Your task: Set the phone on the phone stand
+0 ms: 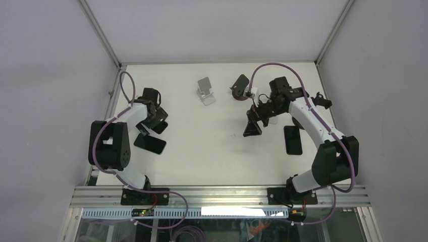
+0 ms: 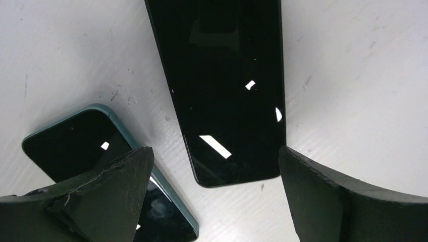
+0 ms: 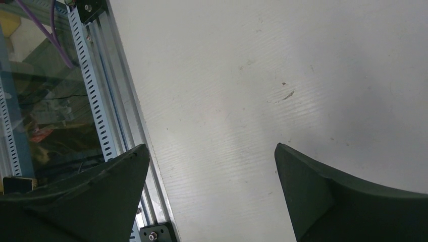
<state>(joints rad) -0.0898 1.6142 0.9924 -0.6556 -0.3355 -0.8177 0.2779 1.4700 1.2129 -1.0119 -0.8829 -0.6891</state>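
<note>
We see our left gripper (image 2: 213,149) spread wide and empty above a black phone (image 2: 227,91) and a teal-cased phone (image 2: 70,143) lying side by side, well apart from the phone stand (image 1: 206,91), while our right gripper (image 3: 211,146) also gapes wide, holding nothing.

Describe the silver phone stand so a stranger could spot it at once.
Look at the white table, toward the middle of its far edge. The silver stand sits there, just left of a dark object. It is pale and shiny.
</note>
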